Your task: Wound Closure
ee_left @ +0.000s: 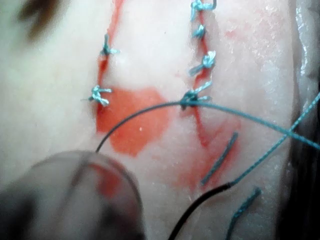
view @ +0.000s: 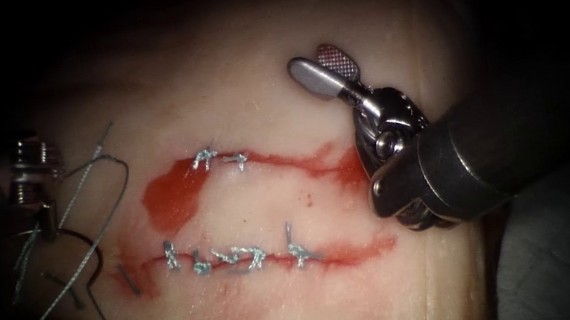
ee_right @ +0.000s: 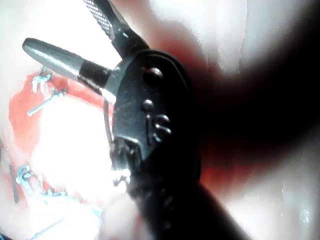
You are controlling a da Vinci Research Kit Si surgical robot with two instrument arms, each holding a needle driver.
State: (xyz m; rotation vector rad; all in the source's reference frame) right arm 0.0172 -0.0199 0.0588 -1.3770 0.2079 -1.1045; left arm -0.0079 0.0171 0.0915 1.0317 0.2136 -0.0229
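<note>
My right tool is hovering right of the cuts, jaws spread and empty. My left tool is holding the needle, free of the tissue, thread trailing loose; its grip is unclear.

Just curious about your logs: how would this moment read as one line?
right tool: jaws open, empty | left tool: grip unclear | needle: left of cuts, by left tool | tissue: stitched
</note>
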